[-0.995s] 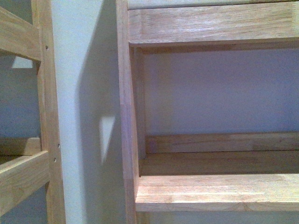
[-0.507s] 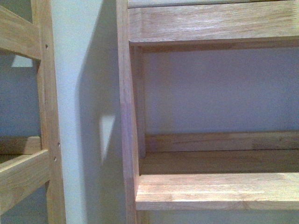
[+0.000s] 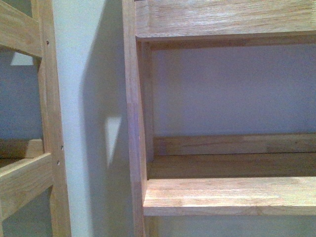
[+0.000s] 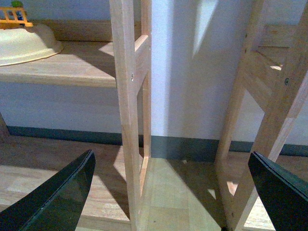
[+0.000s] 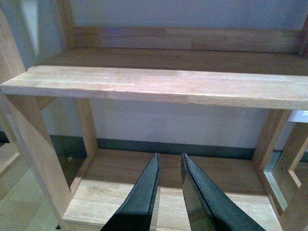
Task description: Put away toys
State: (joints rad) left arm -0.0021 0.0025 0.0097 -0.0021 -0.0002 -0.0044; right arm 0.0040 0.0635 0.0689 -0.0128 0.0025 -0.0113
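Observation:
Toys show in the left wrist view. My left gripper [image 4: 171,154] is open, its two dark fingers [image 4: 67,192] spread wide. It hangs over the pale floor in the gap between two wooden shelf units, and nothing is between the fingers. My right gripper [image 5: 169,155] is shut with only a thin slit between the fingers, and it holds nothing. It points at the bottom board [image 5: 144,192] of the right-hand shelf unit, below a bare shelf [image 5: 159,82]. Neither arm appears in the front view.
The front view shows a wooden shelf unit [image 3: 227,195] close ahead, with its upright post [image 3: 134,123], a white wall and a second unit [image 3: 47,123] to the left. On the left unit's shelf [image 4: 57,67] sit a cream bowl-like object [image 4: 26,44] and a small orange fence-like piece [image 4: 14,18].
In the front view both shelves have slid upward in the picture by a small amount over the last second. Nothing else has changed.

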